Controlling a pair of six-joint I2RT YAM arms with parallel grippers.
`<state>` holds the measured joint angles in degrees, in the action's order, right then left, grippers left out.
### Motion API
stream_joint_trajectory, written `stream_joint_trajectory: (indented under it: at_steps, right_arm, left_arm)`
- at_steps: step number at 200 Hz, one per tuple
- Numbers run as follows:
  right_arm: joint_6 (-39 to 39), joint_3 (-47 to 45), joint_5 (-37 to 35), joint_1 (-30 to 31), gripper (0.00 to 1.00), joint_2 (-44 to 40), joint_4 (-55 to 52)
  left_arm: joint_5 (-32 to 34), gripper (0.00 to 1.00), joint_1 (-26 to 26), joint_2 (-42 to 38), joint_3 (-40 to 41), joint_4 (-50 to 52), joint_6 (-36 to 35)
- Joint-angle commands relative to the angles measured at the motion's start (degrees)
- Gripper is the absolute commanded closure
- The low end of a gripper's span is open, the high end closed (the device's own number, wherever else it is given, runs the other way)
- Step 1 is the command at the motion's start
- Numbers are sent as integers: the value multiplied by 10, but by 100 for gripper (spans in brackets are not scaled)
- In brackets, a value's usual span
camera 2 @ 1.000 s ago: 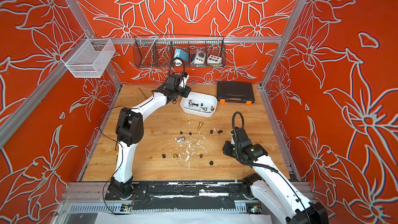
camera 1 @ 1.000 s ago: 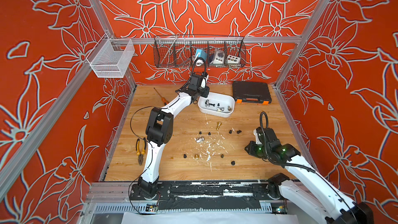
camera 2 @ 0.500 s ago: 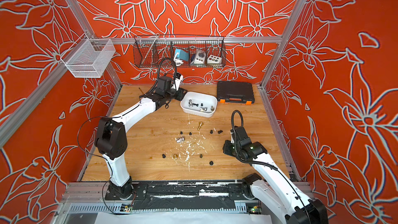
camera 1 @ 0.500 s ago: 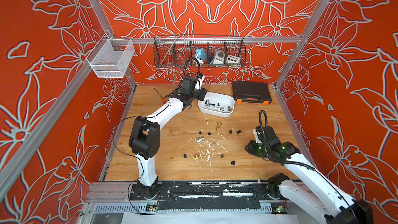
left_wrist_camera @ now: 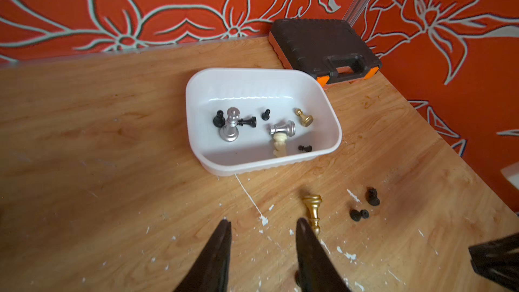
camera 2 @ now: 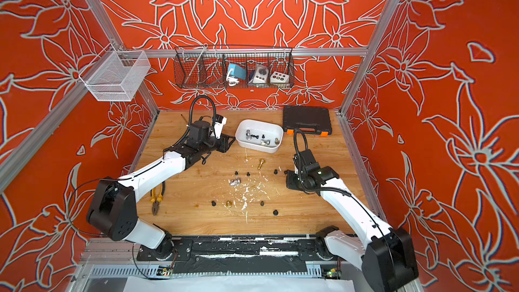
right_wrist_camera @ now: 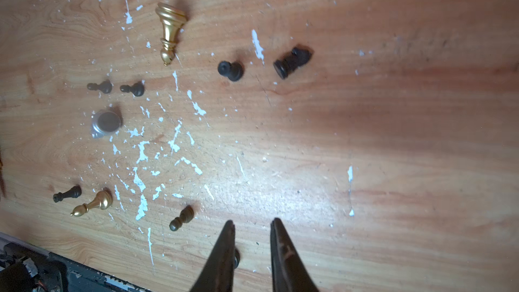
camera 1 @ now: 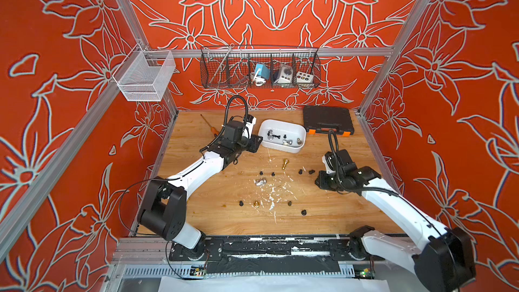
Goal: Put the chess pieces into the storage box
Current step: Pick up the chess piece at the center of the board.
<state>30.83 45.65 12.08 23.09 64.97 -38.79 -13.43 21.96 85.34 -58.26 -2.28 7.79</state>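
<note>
Currently the storage box [camera 1: 282,148] is seen toward the back of the wooden table [camera 1: 337,214], just beside the black toolcase [camera 1: 327,117]. Eight chess pieces [left_wrist_camera: 265,114] are counted inside it in the left wrist view. An upright silver piece [left_wrist_camera: 230,125], a lying silver piece [left_wrist_camera: 282,129], a cream piece [left_wrist_camera: 280,144] on its side touching that one, a gold pawn [left_wrist_camera: 304,116] and four small black ones are noted.

The rest are scattered on the table in front of the box, among white paint flecks [right_wrist_camera: 140,150]. A tall gold piece [right_wrist_camera: 169,32] is lying flat, a toppled silver piece [right_wrist_camera: 106,123] is shown base-on, and a small gold piece [right_wrist_camera: 94,203] is standing upright. Several black pawns are spread around them, some upright, some fallen.

The left gripper [left_wrist_camera: 263,221] is held over the table near the box, on the side away from the toolcase. Its jaws are apart and nothing is held between them. The tall gold piece is seen just past one fingertip.

The right gripper [right_wrist_camera: 253,221] is positioned low over the right part of the table, well apart from the box. Its jaws are narrowly apart and nothing is gripped. A dark object [right_wrist_camera: 237,257] is partly hidden behind one finger. It is probably another black pawn, and contact cannot be told.
</note>
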Motion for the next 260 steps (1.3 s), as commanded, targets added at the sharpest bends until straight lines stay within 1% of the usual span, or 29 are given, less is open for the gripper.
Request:
stream_joint_trajectory:
  at_steps: [1,41,77,153,215,260]
  right_arm:
    - [-49,40,-10,-2,75,39,-6]
    - [-75,90,-11,-3,74,114,4]
    - [-98,144,-7,-2,74,185,3]
    - [-133,224,-10,5,73,307,-17]
    - [-144,262,-12,16,73,366,-27]
    - [-152,280,-35,27,73,393,-44]
  left_arm:
    - [-12,61,-2,-35,36,-9,18]
    - [-15,61,-1,-98,125,-25,56]
    - [-29,60,1,-129,173,-40,87]
    - [-30,60,10,-155,212,-34,100]
    - [-43,60,16,-151,222,-46,109]
    - [-47,60,22,-144,221,-53,110]
